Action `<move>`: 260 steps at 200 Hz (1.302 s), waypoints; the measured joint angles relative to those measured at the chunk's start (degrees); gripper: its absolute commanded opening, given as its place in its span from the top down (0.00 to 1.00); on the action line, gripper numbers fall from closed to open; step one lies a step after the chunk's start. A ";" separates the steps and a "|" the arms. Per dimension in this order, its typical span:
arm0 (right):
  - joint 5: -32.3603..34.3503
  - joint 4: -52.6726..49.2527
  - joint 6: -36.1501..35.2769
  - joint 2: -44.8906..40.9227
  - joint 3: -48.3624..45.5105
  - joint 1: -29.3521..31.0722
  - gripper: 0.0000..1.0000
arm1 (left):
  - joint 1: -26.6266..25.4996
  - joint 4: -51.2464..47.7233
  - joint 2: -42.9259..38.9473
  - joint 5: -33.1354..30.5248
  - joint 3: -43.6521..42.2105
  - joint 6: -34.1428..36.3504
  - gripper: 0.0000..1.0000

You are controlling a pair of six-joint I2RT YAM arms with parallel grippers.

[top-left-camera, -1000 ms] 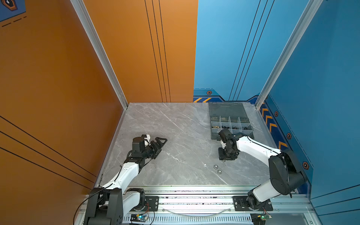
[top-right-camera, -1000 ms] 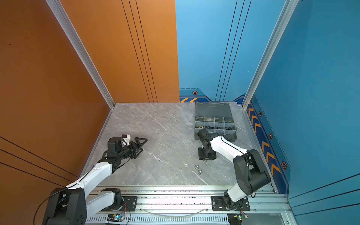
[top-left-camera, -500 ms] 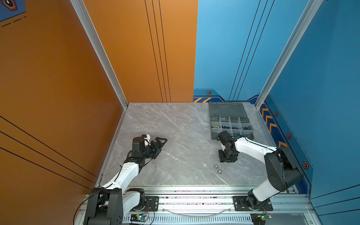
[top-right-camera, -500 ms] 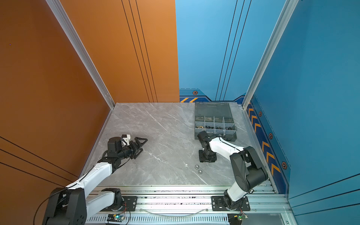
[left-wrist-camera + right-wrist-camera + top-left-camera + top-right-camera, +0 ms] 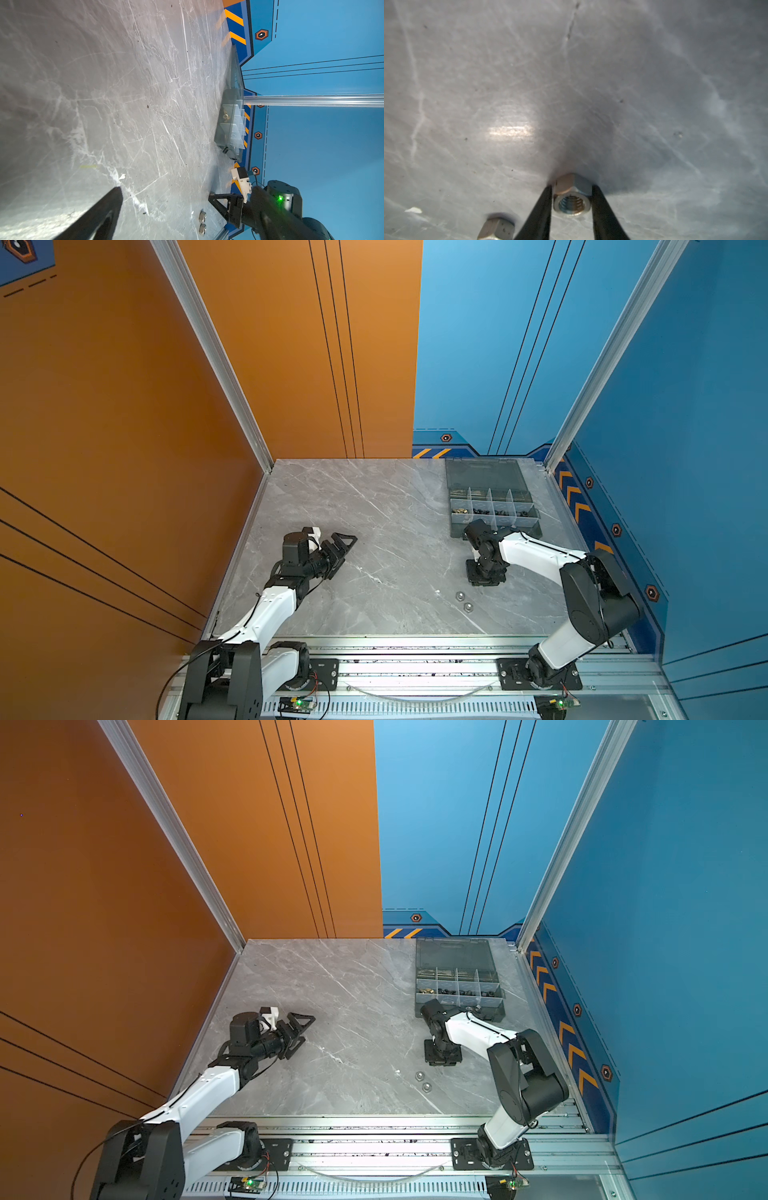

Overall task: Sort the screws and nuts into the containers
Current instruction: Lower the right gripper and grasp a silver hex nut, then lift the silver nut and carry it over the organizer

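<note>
My right gripper (image 5: pixel 572 187) points straight down at the table, shut on a silver hex nut (image 5: pixel 572 199) that lies on the marble with a finger touching each side. In both top views this gripper (image 5: pixel 485 578) (image 5: pixel 442 1058) hides that nut. Two more silver nuts (image 5: pixel 459 595) (image 5: pixel 468 606) lie just in front of it. The containers (image 5: pixel 491 501) are compartments of a smoky-grey box behind the right arm; some hold small brass and black parts. No screws can be made out on the table. My left gripper (image 5: pixel 343 553) is open and empty, low at the left.
The box's lid (image 5: pixel 484 475) lies open flat towards the back wall. A small white speck (image 5: pixel 437 592) sits left of the loose nuts. Orange wall on the left, blue wall on the right, metal rail along the front edge.
The right gripper's jaws have narrowed onto the silver nut. The right arm has shifted only slightly. The left arm has not moved.
</note>
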 measured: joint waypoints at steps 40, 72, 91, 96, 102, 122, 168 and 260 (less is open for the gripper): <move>-1.09 0.15 -0.09 -0.22 0.00 -1.05 0.97 | 0.00 0.00 0.00 0.00 0.00 0.02 0.02; -1.99 1.31 -1.03 -1.29 -0.33 -2.95 0.99 | -0.04 0.02 0.17 -0.02 0.00 0.02 0.02; -2.32 1.33 -1.81 -3.50 -0.20 -5.25 0.99 | -0.09 0.04 0.48 -0.02 0.00 0.02 0.02; -2.51 1.27 -2.08 -4.26 -0.02 -6.05 0.99 | -0.11 0.07 0.55 0.00 0.00 0.02 0.02; -2.73 1.11 -2.34 -5.07 0.35 -7.17 0.99 | -0.11 0.13 0.70 0.00 0.00 0.02 0.02; -3.21 0.92 -3.30 -7.34 3.02 -11.80 0.99 | -0.11 0.37 1.05 0.00 0.00 0.00 0.02; -3.17 0.90 -6.10 -6.69 12.07 -22.82 0.99 | -0.11 1.40 1.07 0.00 0.02 0.00 0.02; -1.51 1.07 -9.03 10.71 26.43 -28.68 0.97 | -0.11 1.73 1.44 0.00 0.02 0.00 0.02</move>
